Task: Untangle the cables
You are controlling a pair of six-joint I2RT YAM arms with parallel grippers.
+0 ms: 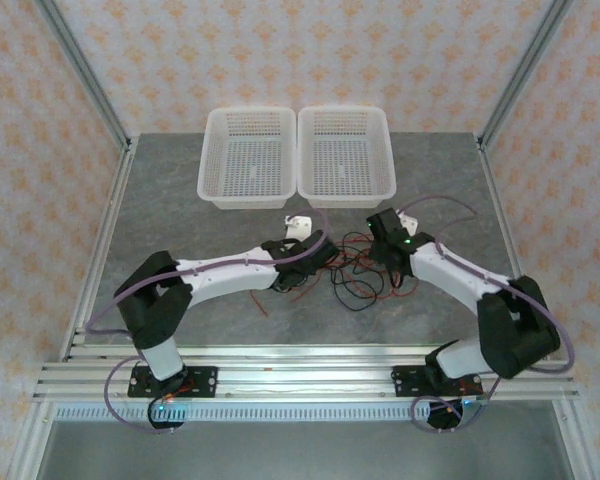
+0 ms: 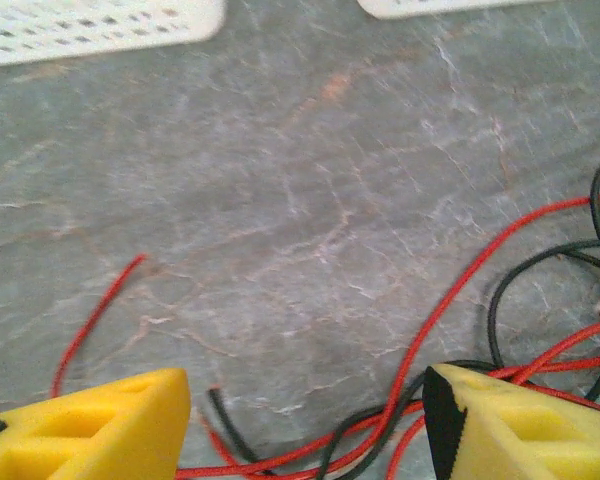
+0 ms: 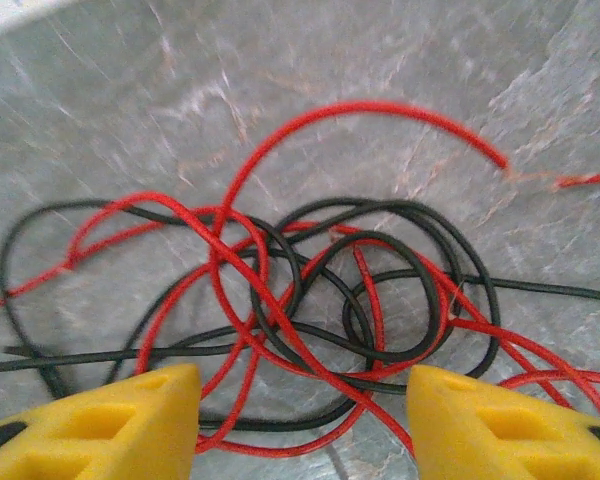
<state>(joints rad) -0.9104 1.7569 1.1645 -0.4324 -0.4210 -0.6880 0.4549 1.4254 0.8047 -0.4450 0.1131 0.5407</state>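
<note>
Right wrist: red, black cables [image 3: 370,104] looped, intertwined.

Overhead from behind, wrists close (both on cables [image 3: 310,290])

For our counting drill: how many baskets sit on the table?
2. The left basket and the right basket stand side by side at the far edge of the table; none appear hidden.

Thin red and black cables [image 3: 365,290] lie looped together, tangled
</note>
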